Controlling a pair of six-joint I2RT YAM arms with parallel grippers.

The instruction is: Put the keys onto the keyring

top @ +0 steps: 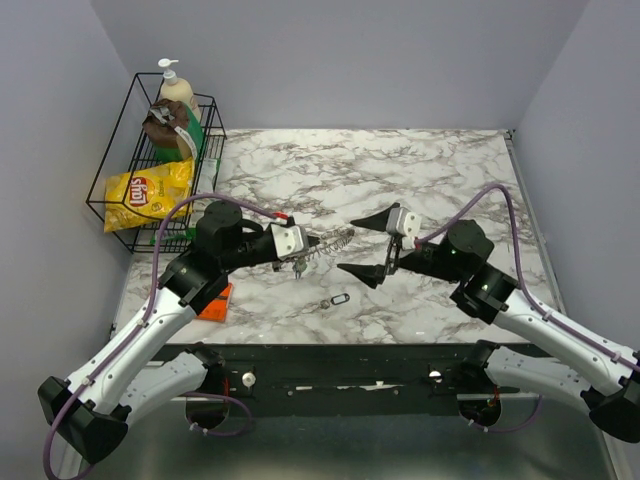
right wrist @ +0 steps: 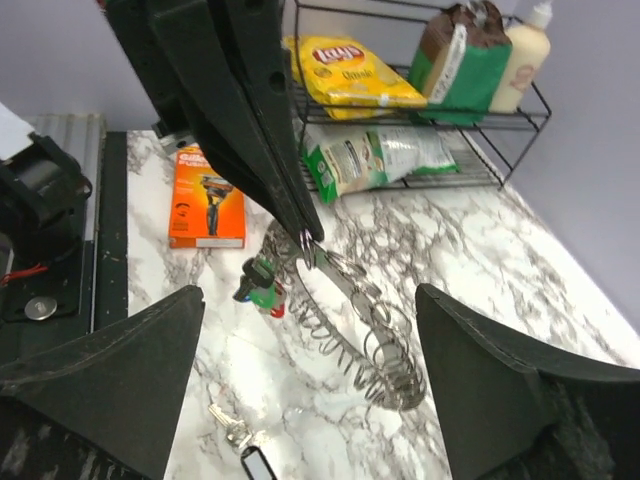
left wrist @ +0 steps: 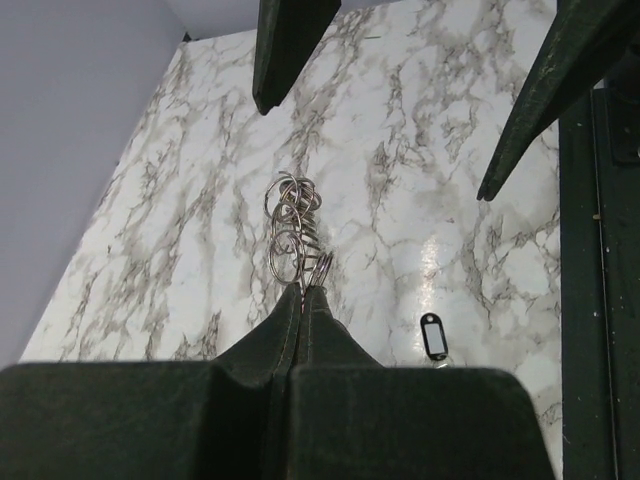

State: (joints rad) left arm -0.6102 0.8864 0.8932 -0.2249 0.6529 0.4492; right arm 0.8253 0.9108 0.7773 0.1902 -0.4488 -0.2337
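Observation:
My left gripper [top: 302, 246] is shut on the rim of the keyring [top: 335, 243], a silvery wire ring fringed with many small silver loops, and holds it above the table. The ring sticks out ahead of the shut fingertips in the left wrist view [left wrist: 292, 225]. Keys with green, red and dark heads [right wrist: 258, 285] hang from the ring just under the left fingertips [right wrist: 308, 232]. My right gripper [top: 369, 247] is open and empty, its fingers either side of the ring's free end [right wrist: 385, 350]. A loose silver key with a black tag [top: 335, 300] lies on the table below; it also shows in the right wrist view [right wrist: 240, 445].
A black wire basket [top: 120, 185] at the back left holds a yellow chips bag [top: 148, 190], a brown bag and a pump bottle [top: 178, 88]. An orange box [top: 215, 302] lies at the table's left edge by the left arm.

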